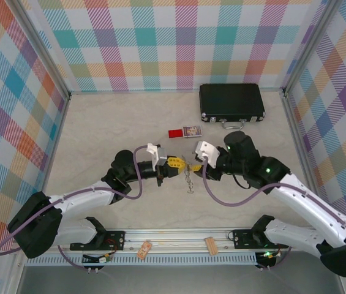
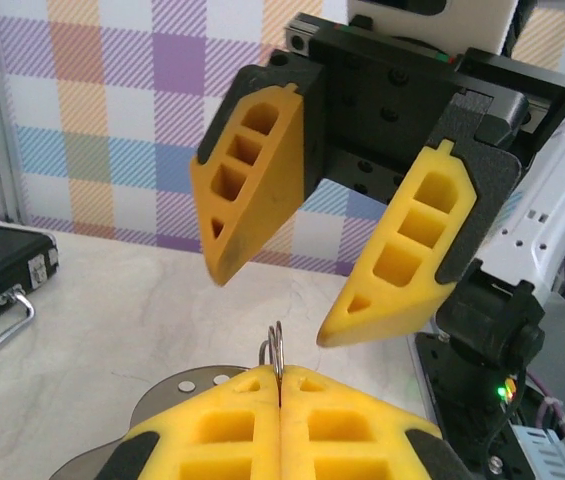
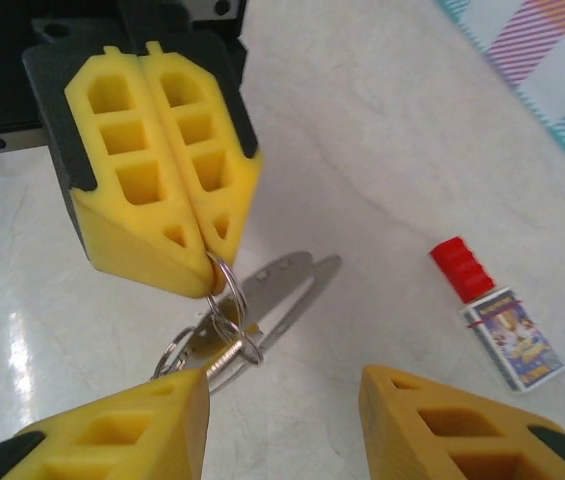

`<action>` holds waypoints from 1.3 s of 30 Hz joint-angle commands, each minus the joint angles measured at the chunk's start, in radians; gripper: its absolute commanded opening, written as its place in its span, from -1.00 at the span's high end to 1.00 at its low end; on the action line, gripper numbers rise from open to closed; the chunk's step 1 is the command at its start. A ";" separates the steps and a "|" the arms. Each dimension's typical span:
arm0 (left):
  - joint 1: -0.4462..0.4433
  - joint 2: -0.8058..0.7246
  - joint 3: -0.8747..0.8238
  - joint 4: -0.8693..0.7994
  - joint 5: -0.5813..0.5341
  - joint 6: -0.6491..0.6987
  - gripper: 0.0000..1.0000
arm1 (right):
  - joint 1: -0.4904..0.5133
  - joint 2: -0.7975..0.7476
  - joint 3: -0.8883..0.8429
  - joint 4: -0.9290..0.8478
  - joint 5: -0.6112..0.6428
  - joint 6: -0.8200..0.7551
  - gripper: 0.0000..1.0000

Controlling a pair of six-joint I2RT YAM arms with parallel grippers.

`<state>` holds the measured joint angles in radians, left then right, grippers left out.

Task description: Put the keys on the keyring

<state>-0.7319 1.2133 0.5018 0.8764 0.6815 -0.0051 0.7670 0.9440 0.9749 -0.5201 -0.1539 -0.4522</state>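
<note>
My left gripper is shut on a thin silver ring of the keyring bunch and holds it above the table. In the right wrist view that ring hangs from the left fingertips, linked to other small rings. A small key with a short silver blade and the grey metal keyring loop hang below it. The bunch dangles between both grippers. My right gripper faces the left one, open, with nothing between its fingers. Its left fingertip sits just below the rings.
A black case with a silver handle lies at the back right. A small red rectangle and a little printed box lie just behind the grippers. Two tan wooden blocks rest on the front rail.
</note>
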 commanded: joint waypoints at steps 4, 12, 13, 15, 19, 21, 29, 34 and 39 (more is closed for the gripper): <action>-0.007 0.016 -0.035 0.245 -0.065 -0.092 1.00 | -0.001 -0.147 -0.133 0.232 0.084 0.116 0.14; -0.007 0.068 -0.052 0.440 -0.121 -0.199 1.00 | -0.001 -0.163 -0.207 0.355 0.016 0.122 0.15; -0.006 0.066 -0.051 0.440 -0.120 -0.200 1.00 | -0.002 -0.154 -0.207 0.364 0.006 0.126 0.16; -0.006 0.059 -0.052 0.440 -0.125 -0.203 1.00 | -0.001 -0.128 -0.202 0.382 -0.009 0.127 0.18; -0.006 0.039 -0.055 0.435 -0.126 -0.205 1.00 | -0.001 -0.095 -0.197 0.434 -0.038 0.137 0.24; -0.007 0.034 -0.058 0.434 -0.131 -0.203 1.00 | -0.001 -0.081 -0.193 0.449 -0.073 0.145 0.25; -0.007 0.035 -0.059 0.435 -0.131 -0.207 1.00 | 0.000 -0.025 -0.170 0.450 -0.117 0.162 0.35; -0.007 0.034 -0.057 0.439 -0.127 -0.216 1.00 | 0.001 -0.004 -0.164 0.460 -0.125 0.167 0.42; -0.005 0.026 -0.063 0.438 -0.134 -0.219 1.00 | 0.000 0.001 -0.163 0.460 -0.113 0.156 0.76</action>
<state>-0.7319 1.2713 0.4473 1.2377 0.5552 -0.2134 0.7670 0.9421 0.7761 -0.0933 -0.2516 -0.2951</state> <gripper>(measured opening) 0.049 0.127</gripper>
